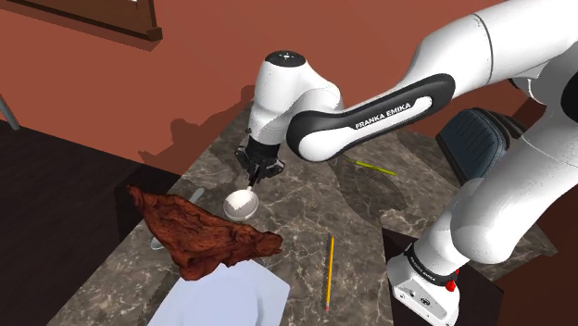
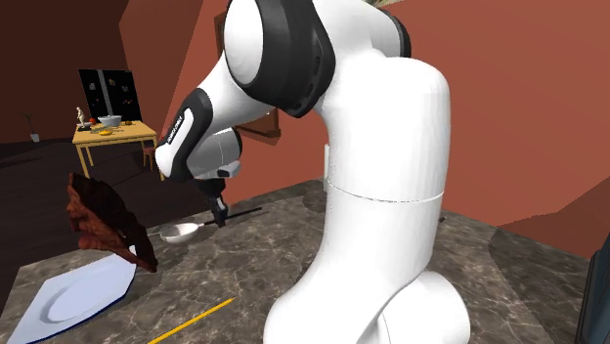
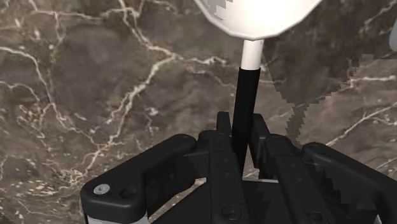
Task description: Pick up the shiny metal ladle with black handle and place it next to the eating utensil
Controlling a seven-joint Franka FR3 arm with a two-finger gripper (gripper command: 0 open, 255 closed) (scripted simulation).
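- Fingers (image 3: 221, 133): black, clamped from both sides on the black handle of the ladle (image 3: 248, 89).
- Ladle: the handle runs from the fingers out to a pale neck and a rounded, pale bowl. The bowl sits low over the surface, and contact with it cannot be judged.
- Surface (image 1: 370, 213): dark brown marble with pale veins.
- Reddish-brown ragged slab (image 1: 199, 231): just beside the ladle bowl, on the shoulder view's left, with its near edge overlapping the rim of a white plate (image 1: 227, 298).
- Grey sliver (image 1: 197, 194): at the slab's far edge, too little visible to name.
- Orange pencil (image 1: 329, 271): lies near the plate, apart from it.
- Yellow-green pencil (image 1: 373, 168): lies beyond the arm.
- Pale bowl (image 2: 109, 121): on a distant yellow table (image 2: 127, 134), contents too small to tell.
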